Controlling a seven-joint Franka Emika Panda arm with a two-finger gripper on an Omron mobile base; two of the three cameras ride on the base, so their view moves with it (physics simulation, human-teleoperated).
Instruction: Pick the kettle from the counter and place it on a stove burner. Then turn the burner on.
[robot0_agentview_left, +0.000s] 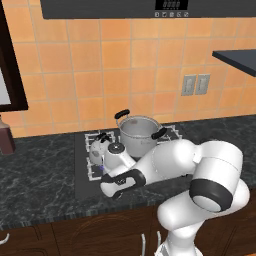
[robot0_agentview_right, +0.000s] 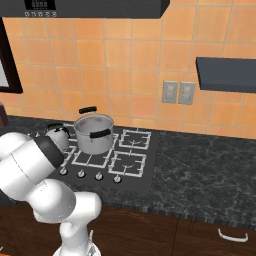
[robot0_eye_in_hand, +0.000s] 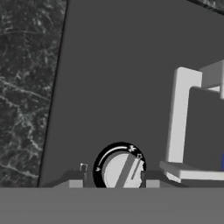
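Behind end effector (robot0_eye_in_hand: 114, 183), kettle (robot0_agentview_left: 98, 148) on burner (robot0_agentview_left: 96, 162).

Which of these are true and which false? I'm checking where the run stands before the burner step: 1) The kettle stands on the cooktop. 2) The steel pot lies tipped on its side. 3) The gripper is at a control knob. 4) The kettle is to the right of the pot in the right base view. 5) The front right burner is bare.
1) True: the kettle stands on a grate of the cooktop.
2) False: the steel pot stands upright on a grate.
3) True: in the hand view the gripper straddles a silver knob.
4) False: there it is to the pot's left.
5) True: nothing stands on the front right burner.
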